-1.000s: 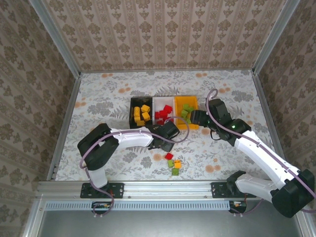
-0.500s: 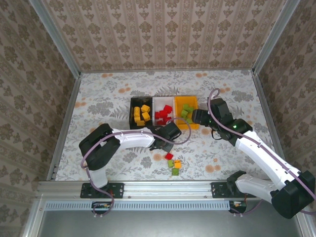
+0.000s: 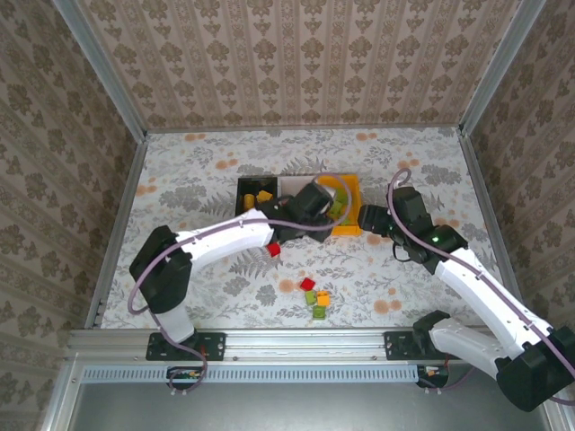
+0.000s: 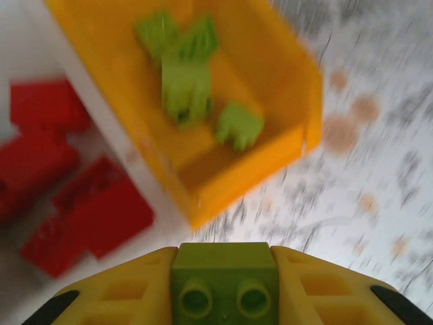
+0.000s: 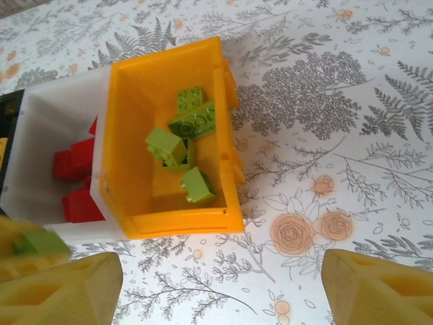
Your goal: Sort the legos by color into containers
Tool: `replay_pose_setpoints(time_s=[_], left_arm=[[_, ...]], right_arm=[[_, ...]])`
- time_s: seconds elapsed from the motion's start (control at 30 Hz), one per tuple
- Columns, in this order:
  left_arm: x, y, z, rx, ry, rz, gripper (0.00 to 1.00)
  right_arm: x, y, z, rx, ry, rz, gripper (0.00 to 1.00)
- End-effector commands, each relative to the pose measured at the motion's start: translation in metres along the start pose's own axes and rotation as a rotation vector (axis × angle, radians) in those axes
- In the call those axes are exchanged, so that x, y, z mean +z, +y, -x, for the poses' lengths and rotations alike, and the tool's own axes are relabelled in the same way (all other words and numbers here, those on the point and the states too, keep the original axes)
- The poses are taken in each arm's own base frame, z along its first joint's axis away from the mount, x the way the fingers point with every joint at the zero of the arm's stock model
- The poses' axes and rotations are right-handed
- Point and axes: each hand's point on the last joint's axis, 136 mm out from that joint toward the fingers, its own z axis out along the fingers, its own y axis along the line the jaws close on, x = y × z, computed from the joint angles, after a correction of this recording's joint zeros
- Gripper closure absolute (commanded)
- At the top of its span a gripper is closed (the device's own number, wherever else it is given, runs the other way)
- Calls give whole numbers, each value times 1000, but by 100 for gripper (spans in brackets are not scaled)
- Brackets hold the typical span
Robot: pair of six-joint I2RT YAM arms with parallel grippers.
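Top external: the left arm reaches across the row of bins at mid-table. The left gripper [image 3: 316, 205] hangs over the white bin [image 3: 287, 182] and covers most of it. I cannot tell how its jaws stand from here. The black bin [image 3: 243, 205] at the left end of the row shows yellow bricks [image 3: 260, 196]. The orange bin [image 3: 352, 215] is partly covered by the same wrist. The right gripper [image 3: 370, 218] sits just beside the orange bin's right wall. A lone red brick [image 3: 272, 250] lies on the table [image 3: 180, 180] beside the left forearm. Near the table's near edge is a loose cluster [image 3: 314, 297] of one red, one orange and two green bricks.

Left wrist: the picture is heavily blurred. The yellow fingers [image 4: 122, 291] are clamped on a green brick [image 4: 224, 271], studs toward the camera. Beyond it lies the orange bin with several green bricks [image 4: 186, 74] inside; their count is unclear. Red bricks [image 4: 74, 203] lie in the white bin, which is cut off at the left.

Right wrist: the right gripper [image 5: 216, 291] is spread wide with nothing between its fingers. The orange bin holds five green bricks. The black bin is a sliver at the left edge. The left gripper with the green brick shows as a blur in the lower left corner.
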Motion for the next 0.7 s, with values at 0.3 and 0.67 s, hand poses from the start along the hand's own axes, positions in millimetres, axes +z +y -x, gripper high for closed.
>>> replay_pose_setpoints(time_s=[0.3,0.67], left_arm=[[68,-3,62,-57,4,-119,54],[15,-8,97,-126,-149,-189,12]], right_arm=[[-6,-18,-12,24,12,-48,21],[-2,-3,-28,-2,79,49,19]])
